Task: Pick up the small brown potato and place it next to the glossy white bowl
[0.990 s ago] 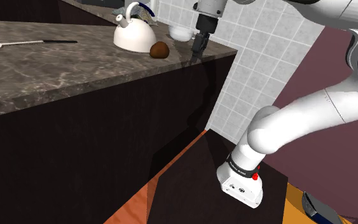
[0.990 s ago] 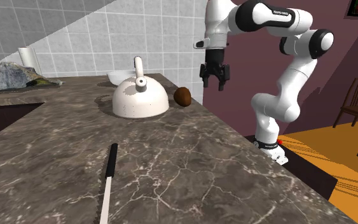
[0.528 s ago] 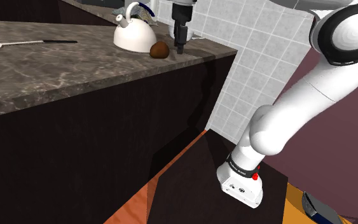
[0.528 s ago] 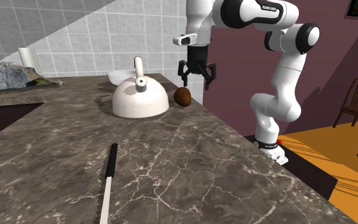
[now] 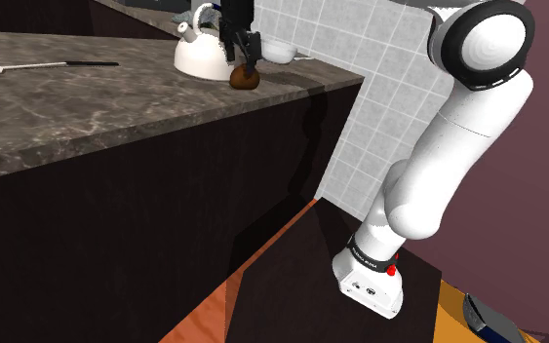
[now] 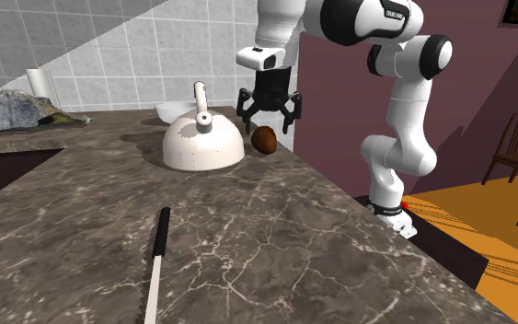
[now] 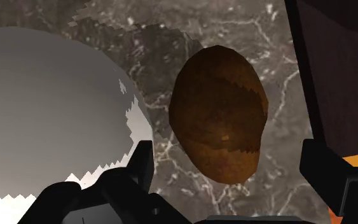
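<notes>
The small brown potato (image 5: 246,78) (image 6: 265,140) lies on the dark marble counter (image 6: 275,239), close to its edge and just beside a white kettle (image 6: 201,143) (image 5: 204,57). My gripper (image 6: 266,112) (image 5: 242,51) hangs open right above the potato, one finger on each side, touching nothing. In the wrist view the potato (image 7: 222,121) sits in the gap of the gripper (image 7: 229,154), with the kettle (image 7: 50,114) just outside one finger. The glossy white bowl (image 5: 278,51) (image 6: 168,112) stands behind the kettle near the tiled wall.
A long black-handled knife (image 6: 158,258) (image 5: 28,66) lies on the counter away from the kettle. A paper roll (image 6: 40,87) and a rocky lump (image 6: 8,110) stand by the wall. The counter edge (image 7: 301,70) drops off just past the potato.
The gripper has swung in from beyond the counter's edge and come down over the potato, still open. The potato, kettle and bowl have not moved.
</notes>
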You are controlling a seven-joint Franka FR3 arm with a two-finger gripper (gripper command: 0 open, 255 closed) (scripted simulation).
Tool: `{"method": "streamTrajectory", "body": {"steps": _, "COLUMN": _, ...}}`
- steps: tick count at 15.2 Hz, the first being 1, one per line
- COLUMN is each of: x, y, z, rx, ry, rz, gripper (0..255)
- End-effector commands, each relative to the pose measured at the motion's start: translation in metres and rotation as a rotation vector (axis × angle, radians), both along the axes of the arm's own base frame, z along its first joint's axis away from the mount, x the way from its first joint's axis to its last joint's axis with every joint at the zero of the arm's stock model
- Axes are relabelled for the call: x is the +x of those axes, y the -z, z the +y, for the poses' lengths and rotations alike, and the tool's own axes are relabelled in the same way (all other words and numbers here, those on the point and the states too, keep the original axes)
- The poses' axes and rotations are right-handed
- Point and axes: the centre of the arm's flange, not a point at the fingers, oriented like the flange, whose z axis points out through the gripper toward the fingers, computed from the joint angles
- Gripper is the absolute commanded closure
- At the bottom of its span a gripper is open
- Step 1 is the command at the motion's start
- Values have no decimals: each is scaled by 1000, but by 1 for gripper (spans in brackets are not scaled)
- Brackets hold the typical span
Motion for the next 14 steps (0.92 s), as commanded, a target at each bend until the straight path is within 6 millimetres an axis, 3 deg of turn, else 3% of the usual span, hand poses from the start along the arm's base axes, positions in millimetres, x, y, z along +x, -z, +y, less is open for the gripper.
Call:
{"method": "streamTrajectory", "body": {"steps": 1, "x": 1, "y": 7, "z": 4, "rx": -8, "ry": -31, "rz": 3, "gripper": 0}}
{"method": "streamTrajectory", "body": {"steps": 7, "x": 1, "y": 35, "z": -4, "rx": -8, "ry": -31, "rz": 3, "gripper": 0}}
{"method": "streamTrajectory", "body": {"steps": 14, "x": 1, "y": 35, "z": -4, "rx": -8, "ry": -31, "rz": 3, "gripper": 0}}
